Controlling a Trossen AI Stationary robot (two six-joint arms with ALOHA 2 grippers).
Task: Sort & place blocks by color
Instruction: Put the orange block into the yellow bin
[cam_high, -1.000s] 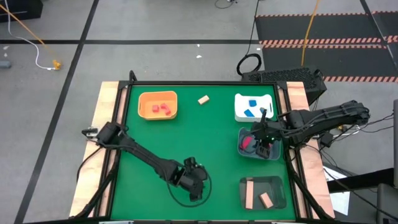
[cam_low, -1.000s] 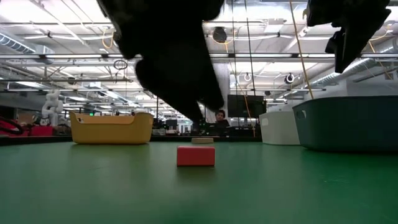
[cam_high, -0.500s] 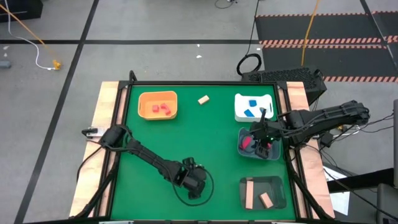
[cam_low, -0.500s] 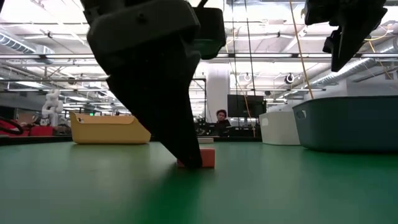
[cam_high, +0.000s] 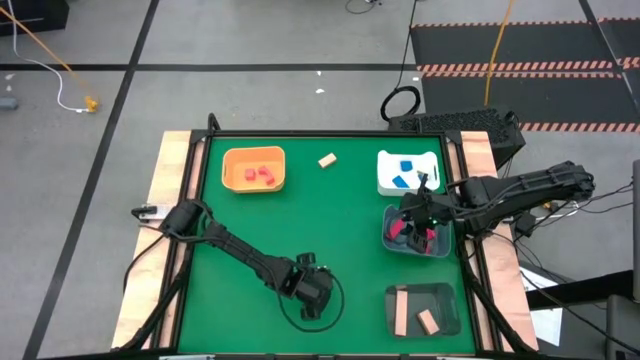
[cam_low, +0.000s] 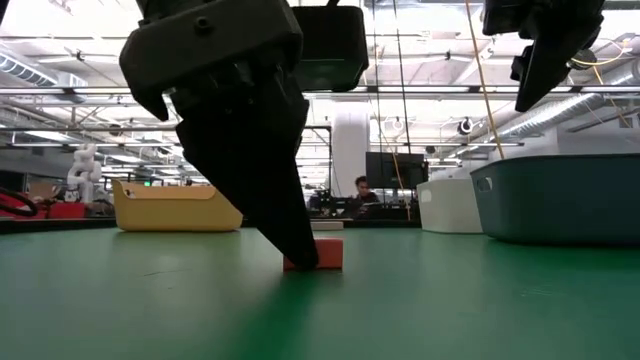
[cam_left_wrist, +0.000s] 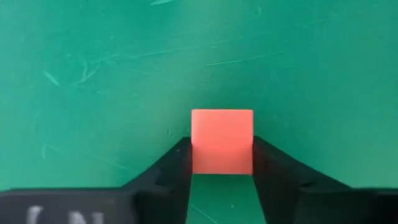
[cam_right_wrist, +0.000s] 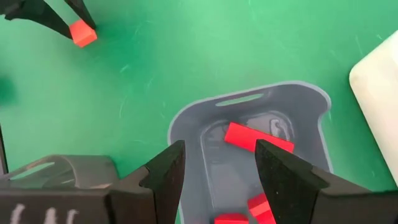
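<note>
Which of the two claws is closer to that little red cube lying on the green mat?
The left. The left gripper is down on the mat with a finger on each side of the red cube. The right gripper hangs over the grey bin, far across the table.

Red blocks (cam_right_wrist: 258, 138) are seen in a grey tray (cam_right_wrist: 311, 106); the table (cam_high: 330, 220) is covered in green.

Green desk (cam_high: 330, 220) is carrying five loose items: orange tray (cam_high: 254, 169) and tan block (cam_high: 326, 160) sitting toward the far edge, white tray (cam_high: 409, 172) and grey bin (cam_high: 416, 237) lining the right side, dark tray (cam_high: 423, 308) sitting near-right. Red block (cam_low: 322, 254) is lying on the mat, near-centre.
</note>
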